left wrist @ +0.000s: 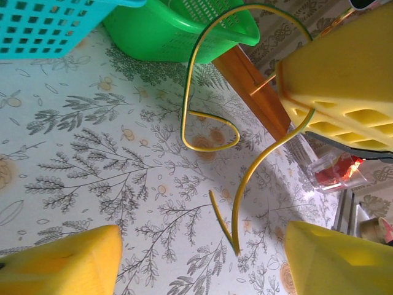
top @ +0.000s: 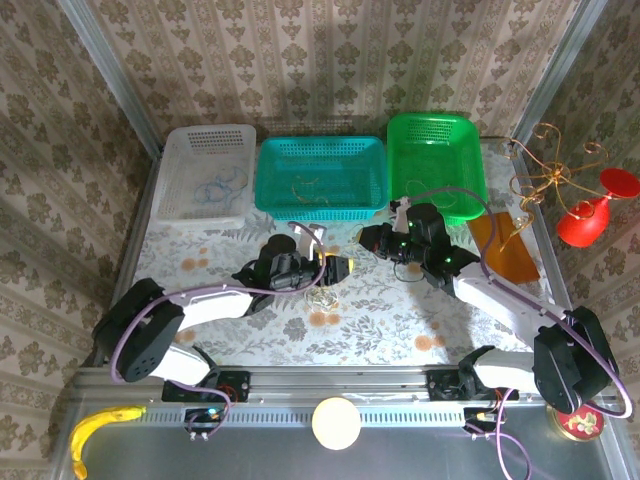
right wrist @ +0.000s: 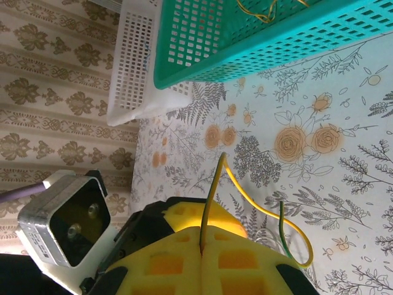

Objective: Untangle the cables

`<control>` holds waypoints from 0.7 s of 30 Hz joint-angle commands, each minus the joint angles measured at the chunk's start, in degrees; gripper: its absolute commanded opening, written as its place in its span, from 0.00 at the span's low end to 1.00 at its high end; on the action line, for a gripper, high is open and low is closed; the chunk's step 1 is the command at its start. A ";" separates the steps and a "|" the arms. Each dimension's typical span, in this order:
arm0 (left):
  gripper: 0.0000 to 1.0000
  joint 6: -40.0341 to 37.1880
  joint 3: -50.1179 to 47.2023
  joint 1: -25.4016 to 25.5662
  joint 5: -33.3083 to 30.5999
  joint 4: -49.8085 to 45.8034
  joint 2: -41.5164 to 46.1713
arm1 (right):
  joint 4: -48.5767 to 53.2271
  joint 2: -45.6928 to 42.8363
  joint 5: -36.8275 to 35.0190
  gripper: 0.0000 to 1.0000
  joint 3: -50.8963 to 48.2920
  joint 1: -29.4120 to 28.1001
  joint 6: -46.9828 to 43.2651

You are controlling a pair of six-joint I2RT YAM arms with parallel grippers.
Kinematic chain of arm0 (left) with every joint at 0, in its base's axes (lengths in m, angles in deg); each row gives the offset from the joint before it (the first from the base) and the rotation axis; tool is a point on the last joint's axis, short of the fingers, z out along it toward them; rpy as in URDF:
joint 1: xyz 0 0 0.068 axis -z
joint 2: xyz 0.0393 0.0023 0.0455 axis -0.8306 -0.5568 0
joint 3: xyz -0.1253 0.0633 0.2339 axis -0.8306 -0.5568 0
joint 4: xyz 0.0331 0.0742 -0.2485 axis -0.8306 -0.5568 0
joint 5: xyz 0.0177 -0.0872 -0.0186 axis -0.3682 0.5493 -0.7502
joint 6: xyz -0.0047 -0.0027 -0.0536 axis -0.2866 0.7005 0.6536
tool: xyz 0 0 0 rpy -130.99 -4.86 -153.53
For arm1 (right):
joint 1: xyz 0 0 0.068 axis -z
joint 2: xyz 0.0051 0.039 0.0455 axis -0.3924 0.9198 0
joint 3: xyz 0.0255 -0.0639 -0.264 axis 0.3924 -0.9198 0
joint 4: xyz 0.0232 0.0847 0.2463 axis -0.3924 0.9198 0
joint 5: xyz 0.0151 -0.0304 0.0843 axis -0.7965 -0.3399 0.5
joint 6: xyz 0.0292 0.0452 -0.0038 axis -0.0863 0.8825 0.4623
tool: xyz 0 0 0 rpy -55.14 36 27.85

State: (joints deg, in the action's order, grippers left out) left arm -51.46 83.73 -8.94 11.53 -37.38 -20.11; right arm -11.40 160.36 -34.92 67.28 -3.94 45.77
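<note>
At the far left of the worktop [top: 390,320] a white basket [top: 175,180] holds blue cable loops [top: 222,185]. Just beside it, the teal basket [top: 322,143] has a yellow-gold cable [top: 310,188] lying in it. In front of the teal basket the left gripper [left wrist: 202,239] hangs low over the worktop with its jaws spread wide. The loose end of a yellow-green cable [left wrist: 183,107] dangles between them, touching neither finger as far as can be seen. A pale cable clump [top: 322,297] lies on the worktop just below that gripper. Further right, the right gripper [right wrist: 204,252] has its jaws pressed together, pinching another stretch of the yellow-green cable, which curls in open loops above the floral surface. Behind the right gripper stands the green basket [top: 432,120]
</note>
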 commanded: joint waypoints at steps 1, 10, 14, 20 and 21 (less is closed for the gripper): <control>0.66 1.15 2.39 0.42 1.27 4.69 -1.68 | -2.15 -0.85 1.01 0.00 -1.61 -0.46 1.49; 0.20 2.66 5.06 0.77 3.04 9.02 -6.97 | -3.94 -1.78 0.67 0.00 -3.50 -0.99 3.19; 0.00 2.53 6.41 1.72 4.86 8.10 -7.82 | -4.20 -1.52 -0.34 0.00 -3.77 -1.00 3.52; 0.00 1.84 7.94 4.96 8.60 4.52 -7.98 | -10.80 2.72 0.50 0.14 -3.07 0.80 7.82; 0.00 1.94 7.81 5.61 8.85 4.19 -7.90 | -11.60 3.60 0.73 0.14 -2.45 1.22 8.26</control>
State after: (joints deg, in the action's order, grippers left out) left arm -48.90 89.72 -4.96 16.97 -32.70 -27.89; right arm -18.98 161.89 -34.77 64.06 -3.59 51.43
